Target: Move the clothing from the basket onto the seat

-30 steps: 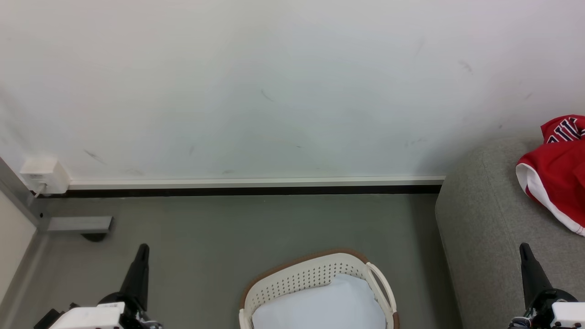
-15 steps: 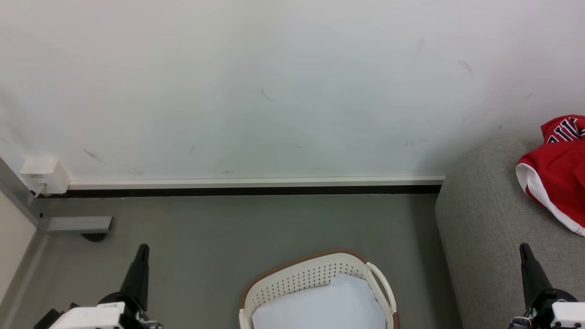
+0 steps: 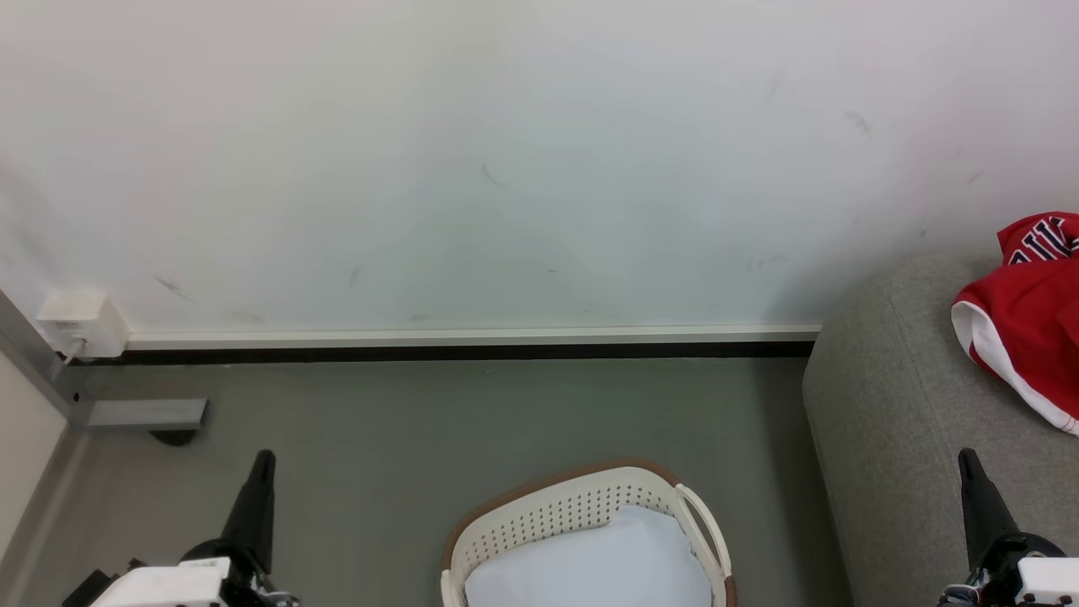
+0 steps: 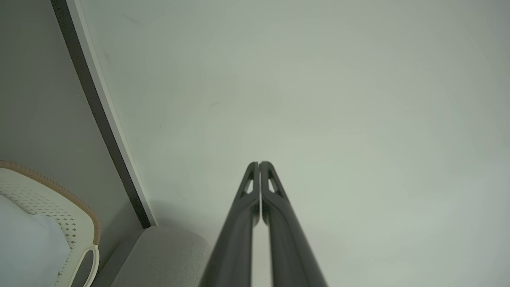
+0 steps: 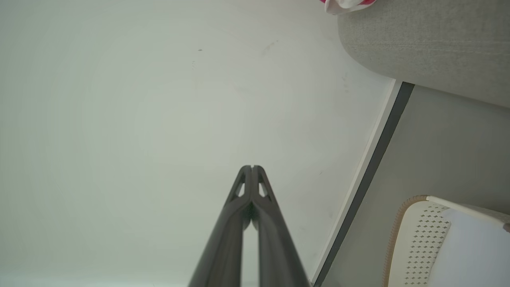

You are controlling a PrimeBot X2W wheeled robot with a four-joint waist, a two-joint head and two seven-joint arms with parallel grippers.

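Job looked done: jersey (image 3: 1024, 320) lay on the sofa (image 3: 893, 421), right of the basket (image 3: 573, 506) & well apart from it, basket held a white cloth (image 3: 590, 565), & left gripper (image 3: 264, 457) and right gripper (image 3: 966, 455) flanked the basket w/ fingers clenched, holding nothing.

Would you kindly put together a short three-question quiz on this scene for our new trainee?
1. Fill the blank: the basket holds a plain ____ cloth.
2. The red jersey lies: A) in the basket B) on the grey sofa C) in the jaws.
3. True or false: both arms' jaws stand open.
Key: 1 white; 2 B; 3 false, both pairs are shut.
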